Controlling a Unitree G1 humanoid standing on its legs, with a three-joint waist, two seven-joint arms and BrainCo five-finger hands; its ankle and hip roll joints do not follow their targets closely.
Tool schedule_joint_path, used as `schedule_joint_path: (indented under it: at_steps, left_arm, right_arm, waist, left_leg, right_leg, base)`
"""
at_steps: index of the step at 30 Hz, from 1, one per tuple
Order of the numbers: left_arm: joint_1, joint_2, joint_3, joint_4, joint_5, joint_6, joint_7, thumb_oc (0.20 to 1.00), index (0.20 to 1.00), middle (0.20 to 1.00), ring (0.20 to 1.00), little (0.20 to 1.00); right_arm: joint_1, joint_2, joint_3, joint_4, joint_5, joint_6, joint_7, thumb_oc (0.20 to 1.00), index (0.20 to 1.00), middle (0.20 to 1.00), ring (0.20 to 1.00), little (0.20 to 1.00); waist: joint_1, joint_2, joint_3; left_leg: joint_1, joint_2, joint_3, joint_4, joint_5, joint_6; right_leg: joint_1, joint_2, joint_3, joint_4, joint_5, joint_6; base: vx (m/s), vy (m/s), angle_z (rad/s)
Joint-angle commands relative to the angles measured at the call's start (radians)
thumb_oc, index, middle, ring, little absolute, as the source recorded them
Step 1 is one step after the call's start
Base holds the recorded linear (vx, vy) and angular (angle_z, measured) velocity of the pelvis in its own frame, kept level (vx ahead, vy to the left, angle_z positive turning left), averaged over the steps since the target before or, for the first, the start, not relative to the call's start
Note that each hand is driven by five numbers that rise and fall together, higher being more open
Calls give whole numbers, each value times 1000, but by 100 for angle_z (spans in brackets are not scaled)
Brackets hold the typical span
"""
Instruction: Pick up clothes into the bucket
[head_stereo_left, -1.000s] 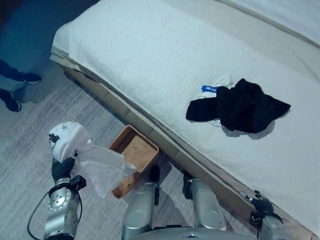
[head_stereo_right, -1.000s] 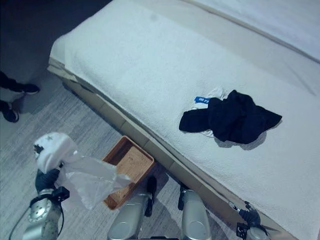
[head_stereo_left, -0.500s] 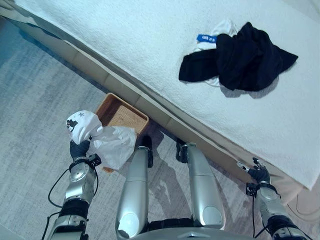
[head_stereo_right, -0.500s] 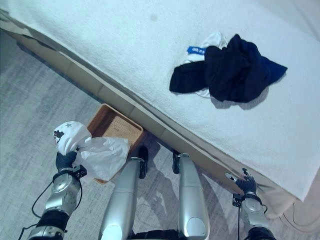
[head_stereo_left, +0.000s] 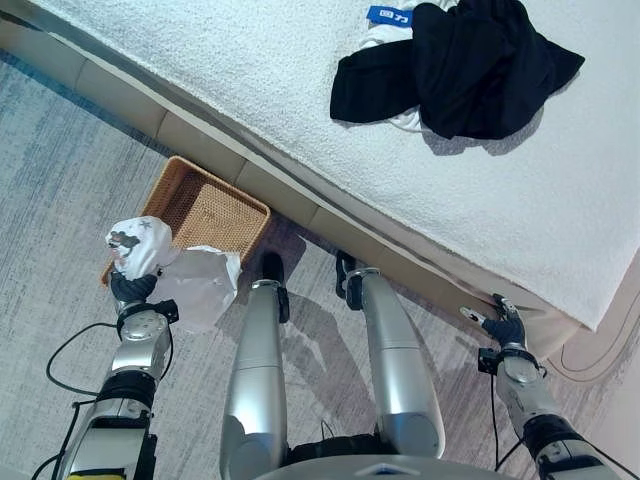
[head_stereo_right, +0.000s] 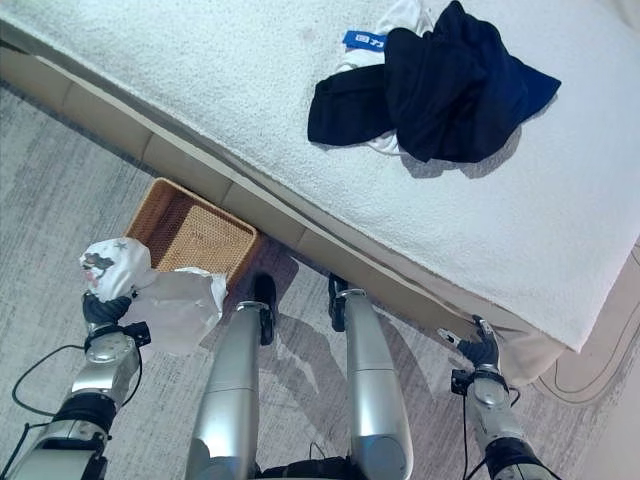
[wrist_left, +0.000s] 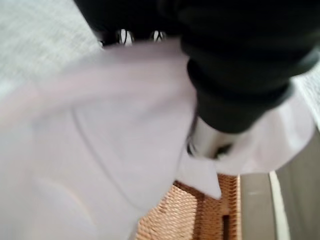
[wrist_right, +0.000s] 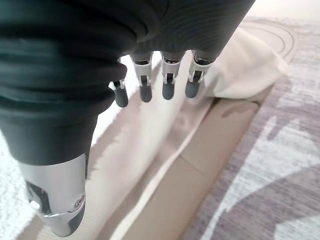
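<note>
The left hand (head_stereo_left: 131, 288) is gripping the white garment (head_stereo_left: 190, 285) over the near end of the wicker basket (head_stereo_left: 205, 215) and should carry it fully over the rim before releasing.

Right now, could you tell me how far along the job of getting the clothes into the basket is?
Nothing lies in the wicker basket yet. In hand: the left hand grips a white garment that hangs over the near end of the basket. Left: dropping it in, then fetching the dark clothes and the white piece under them from the bed. The right hand hangs open by the bed's edge.
</note>
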Motion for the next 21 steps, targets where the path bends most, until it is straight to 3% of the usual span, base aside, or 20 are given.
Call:
schedule_joint_path:
  at_steps: [1,15,17,18,19,20,21]
  left_arm:
    - [29,34,28,33,81,25,98,1000,1000,1000,1000,1000]
    - [126,38,123,-136,247,60,272,1000,1000,1000,1000,1000]
    - [139,31,143,-205,265,51,307,1000,1000,1000,1000,1000]
    - [146,29,153,-251,275,46,313,1000,1000,1000,1000,1000]
    - [153,27,152,-252,276,47,312,1000,1000,1000,1000,1000]
    - [166,-5,164,-337,271,12,313,1000,1000,1000,1000,1000]
    - [169,-5,164,-338,271,13,312,1000,1000,1000,1000,1000]
  right_arm:
    - [-2,-34,13,-77,51,-37,-33,1000,1000,1000,1000,1000]
    - [15,-32,23,-177,26,-75,-23,1000,1000,1000,1000,1000]
    - [15,-41,12,-210,-15,-83,-53,1000,1000,1000,1000,1000]
    - [10,-50,2,-241,-46,-85,-74,1000,1000,1000,1000,1000]
    - [15,-50,5,-241,-47,-84,-74,1000,1000,1000,1000,1000]
    - [4,-62,-24,-303,-133,-98,-150,1000,1000,1000,1000,1000]
    - [6,-62,-23,-305,-134,-97,-151,1000,1000,1000,1000,1000]
  waist:
    - [-4,2,-19]
    - [9,7,-19]
    - [13,11,-19]
    - [13,11,-19]
    - [15,13,-19]
    - [17,20,-19]
    - [17,20,-19]
  left_leg:
    - [48,26,-4,20,-71,6]
    - [78,29,-2,-30,-57,-2]
    - [91,27,-2,-50,-49,-5]
    - [76,24,3,-70,-10,-4]
    - [98,26,-3,-59,-46,-7]
    - [89,19,1,-95,1,-6]
    - [91,19,1,-95,0,-6]
  right_leg:
    - [116,-52,72,-98,29,51]
    - [142,-54,65,-143,43,54]
    - [152,-56,59,-152,43,55]
    - [142,-63,52,-173,77,50]
    - [161,-58,56,-159,44,55]
    - [148,-68,47,-182,81,51]
    - [150,-67,47,-182,79,51]
  base:
    - [7,16,-7]
    - [3,3,-4]
    - [-40,-38,1]
    - [0,0,0]
    - [-87,-26,3]
    - [0,0,0]
    - [-88,-38,5]
